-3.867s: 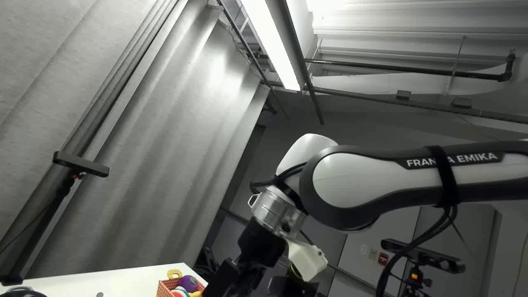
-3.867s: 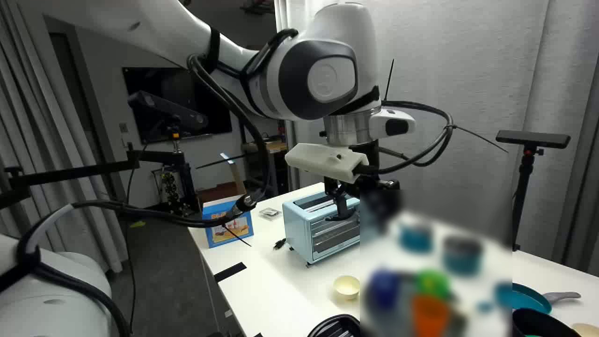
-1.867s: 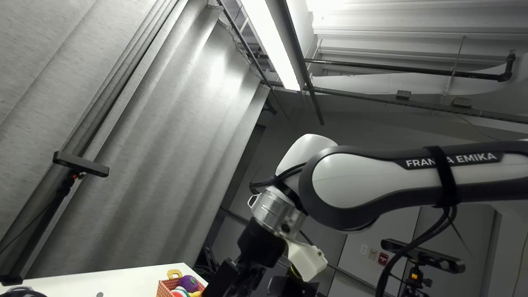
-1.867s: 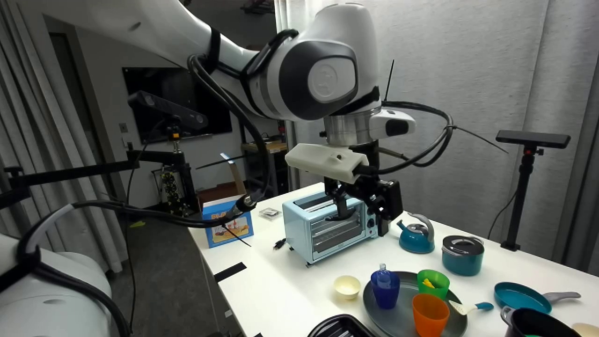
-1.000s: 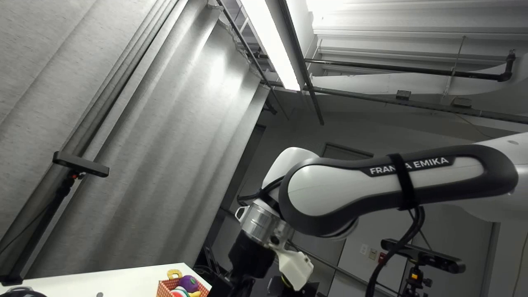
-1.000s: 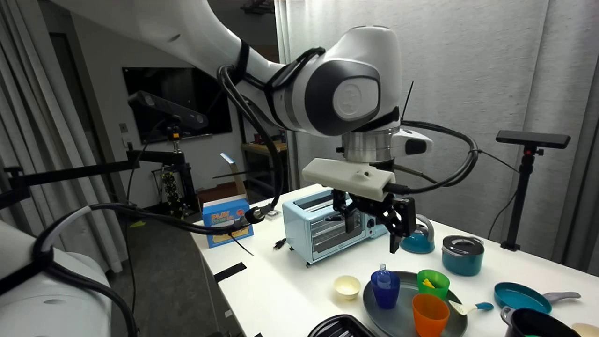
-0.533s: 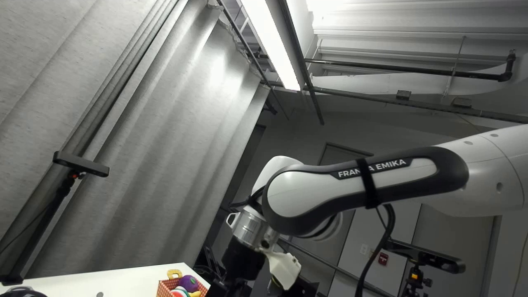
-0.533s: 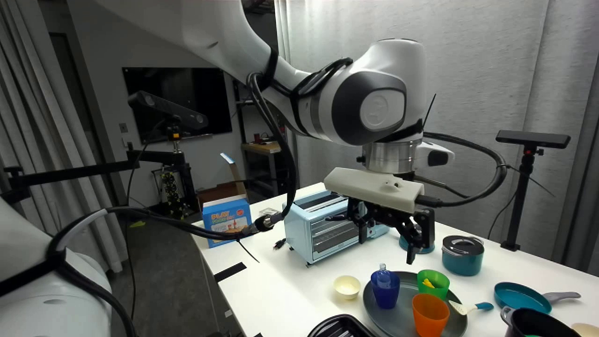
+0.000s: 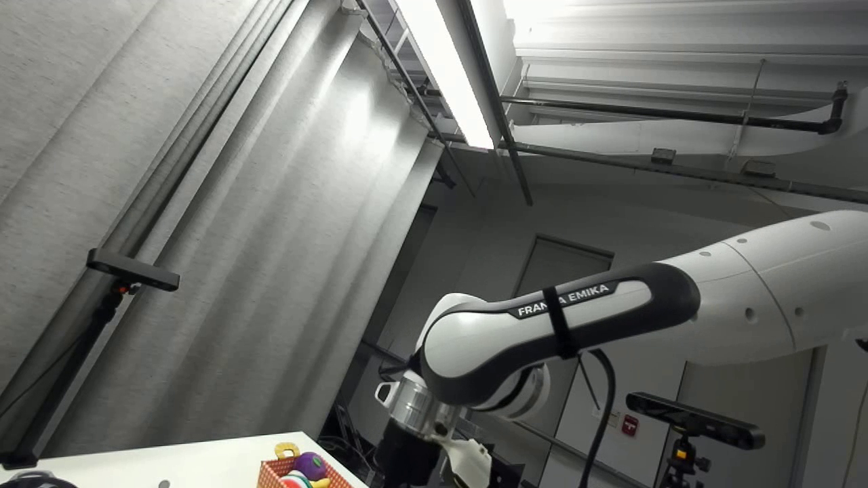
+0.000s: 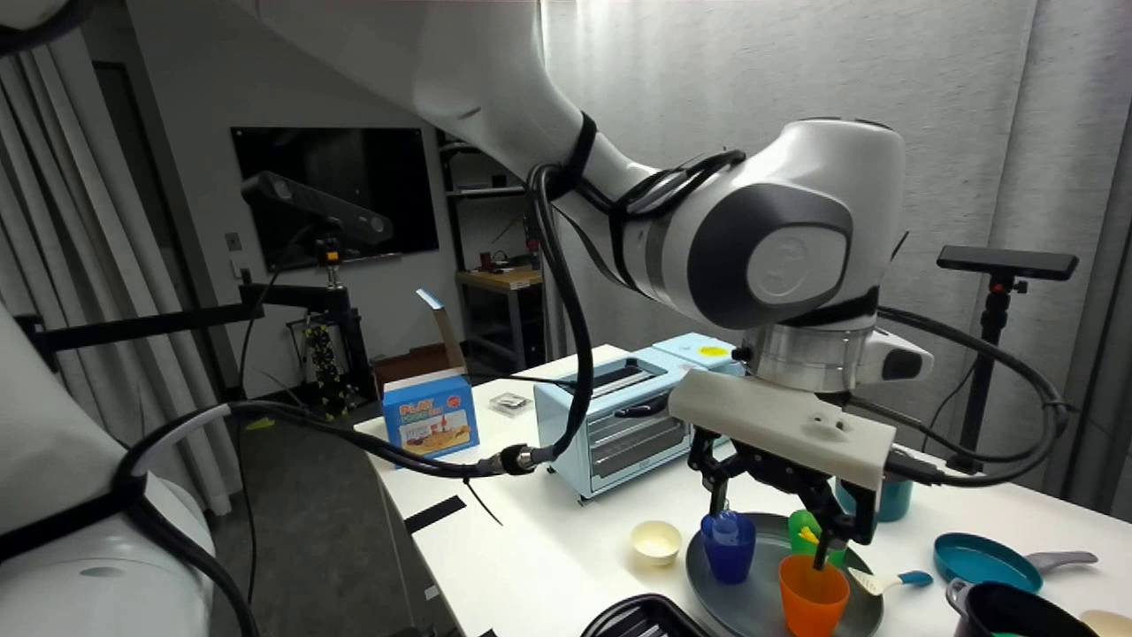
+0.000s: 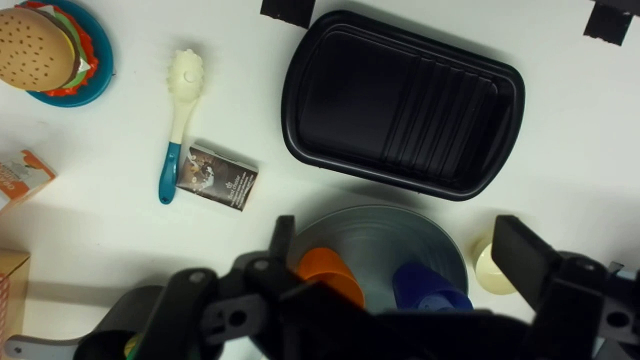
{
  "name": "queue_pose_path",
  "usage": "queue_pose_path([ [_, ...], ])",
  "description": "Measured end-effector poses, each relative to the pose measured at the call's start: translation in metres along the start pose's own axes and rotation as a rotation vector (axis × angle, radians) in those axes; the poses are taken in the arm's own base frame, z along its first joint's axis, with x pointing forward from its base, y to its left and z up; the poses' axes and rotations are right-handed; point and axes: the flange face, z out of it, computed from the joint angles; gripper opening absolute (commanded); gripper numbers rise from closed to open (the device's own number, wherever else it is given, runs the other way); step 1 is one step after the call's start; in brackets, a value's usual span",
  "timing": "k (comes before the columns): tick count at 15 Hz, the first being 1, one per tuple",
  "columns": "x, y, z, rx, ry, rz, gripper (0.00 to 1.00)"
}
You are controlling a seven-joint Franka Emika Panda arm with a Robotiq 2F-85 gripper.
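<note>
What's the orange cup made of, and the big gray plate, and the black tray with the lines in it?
The orange cup looks like smooth plastic: its color is bright and even. The gray plate has a soft, dull sheen, so maybe metal, maybe plastic. The black tray seems to be coated metal or hard plastic: its smooth rim glints, but I can't tell which.

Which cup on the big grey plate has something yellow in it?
The green cup. A yellow thing shows inside it. The blue cup has a see-through thing poking out instead, and no yellow shows in the orange cup.
</note>
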Motion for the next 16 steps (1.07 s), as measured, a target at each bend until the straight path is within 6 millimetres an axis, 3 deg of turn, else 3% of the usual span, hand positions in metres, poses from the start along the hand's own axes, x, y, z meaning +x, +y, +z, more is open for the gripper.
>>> queue_pose_path([
  [6, -0.001, 0.031, 0.021, 0.023, -0.042, -0.071, 1.0],
  [16, 0.02, 0.046, 0.045, -0.143, -0.076, -0.154, 1.0],
])
